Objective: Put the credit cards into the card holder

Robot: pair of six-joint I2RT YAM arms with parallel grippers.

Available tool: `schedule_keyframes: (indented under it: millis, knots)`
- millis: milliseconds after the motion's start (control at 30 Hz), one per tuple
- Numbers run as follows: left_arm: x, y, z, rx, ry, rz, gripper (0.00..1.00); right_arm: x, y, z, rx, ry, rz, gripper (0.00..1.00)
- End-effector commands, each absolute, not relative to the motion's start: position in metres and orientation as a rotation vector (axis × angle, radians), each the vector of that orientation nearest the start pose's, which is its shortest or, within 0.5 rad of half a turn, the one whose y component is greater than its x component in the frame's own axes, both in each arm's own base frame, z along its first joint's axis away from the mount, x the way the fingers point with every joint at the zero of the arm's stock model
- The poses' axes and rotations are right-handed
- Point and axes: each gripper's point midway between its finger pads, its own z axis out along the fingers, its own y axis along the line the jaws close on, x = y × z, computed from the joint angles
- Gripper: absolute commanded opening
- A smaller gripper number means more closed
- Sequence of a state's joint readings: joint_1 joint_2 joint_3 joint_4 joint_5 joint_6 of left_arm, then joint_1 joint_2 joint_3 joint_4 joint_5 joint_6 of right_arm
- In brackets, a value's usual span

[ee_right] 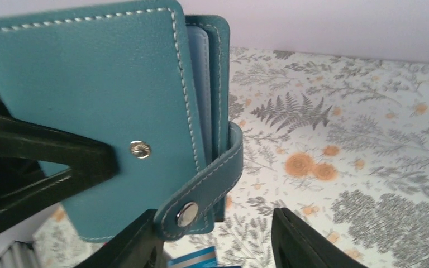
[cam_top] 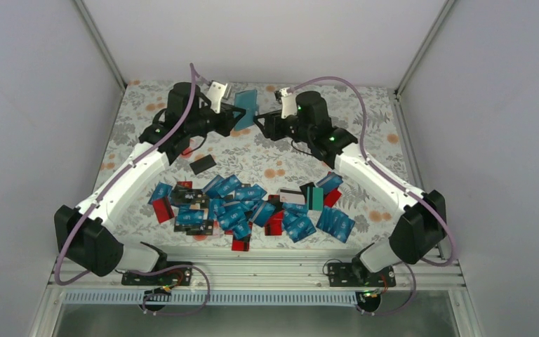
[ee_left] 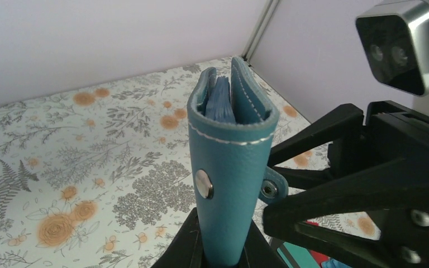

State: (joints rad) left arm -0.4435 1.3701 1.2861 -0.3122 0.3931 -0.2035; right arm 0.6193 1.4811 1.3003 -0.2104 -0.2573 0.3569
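Card holder (cam_top: 245, 107) (ee_left: 229, 167) (ee_right: 100, 89): 1, held upright off the floral table (cam_top: 386, 154), slightly parted at its top edge. Snap strap (ee_right: 201, 190): 1, undone.

Left gripper (cam_top: 233, 112) (ee_left: 223, 252): jaws clamped on the holder's lower end.

Right gripper (cam_top: 261, 123) (ee_right: 215, 226): just beside the holder, jaws roughly half apart, pinching nothing; strap end lies against one finger (ee_right: 137, 243).

Credit cards (cam_top: 253, 210): overlapped pile well nearward of the holder, too overlapped to count. Mostly blue, several red, 1 teal-green (cam_top: 314, 197).

Black card (cam_top: 202, 164): 1, alone between holder and pile.

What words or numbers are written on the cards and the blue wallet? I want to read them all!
On the credit cards: white print, too small and blurred to read.
On the card holder: no words or numbers at all.
Nothing else here carries readable text.
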Motion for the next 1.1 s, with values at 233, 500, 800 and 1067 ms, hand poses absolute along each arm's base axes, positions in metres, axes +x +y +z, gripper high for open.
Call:
schedule_keyframes:
  millis: [233,500,800,1067]
  knots:
    - [0.366,-0.251,0.317,0.503,1.956,-0.820,0.02,0.374,0.305,0.307,-0.376,2.005,0.765,0.31]
    - [0.368,-0.256,0.313,0.509,1.966,-0.831,0.02,0.377,0.303,0.301,-0.375,2.012,0.741,0.16]
    - [0.374,-0.265,0.272,0.467,2.075,-0.896,0.02,0.375,0.288,0.265,-0.321,2.122,0.659,0.04]
    - [0.375,-0.285,0.175,0.398,2.288,-1.062,0.04,0.357,0.265,0.181,-0.272,2.338,0.608,0.04]
